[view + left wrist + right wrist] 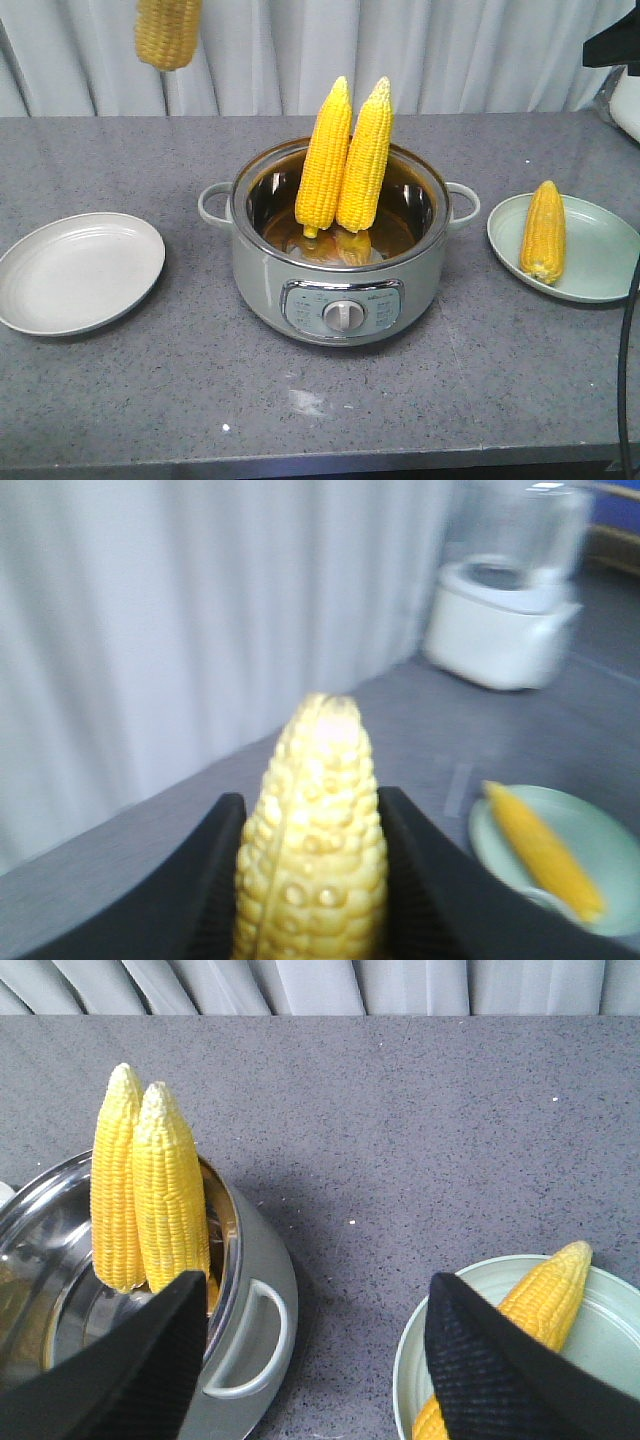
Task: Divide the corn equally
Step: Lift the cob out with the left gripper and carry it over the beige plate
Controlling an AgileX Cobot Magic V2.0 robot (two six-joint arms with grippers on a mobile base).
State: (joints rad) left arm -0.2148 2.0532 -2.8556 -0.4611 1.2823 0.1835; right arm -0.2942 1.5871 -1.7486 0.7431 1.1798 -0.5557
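As we face front, two bright yellow tapered corn cobs [325, 160] stand in the grey metal pot [258, 280]; a third cob [545, 232] lies on the pale green plate [605, 262] at three o'clock. Left wrist: the left gripper [308, 805] clamps a fourth cob [312, 870]. Right wrist: the right gripper [315, 1295] gapes, empty.

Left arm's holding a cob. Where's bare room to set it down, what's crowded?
Free: the empty plate left of the pot, entirely bare; the tabletop strip along the front edge; the gaps between pot and each plate. The right plate has room beside its cob. Crowded: the pot, two upright cobs inside. Left gripper holds the fourth cob.
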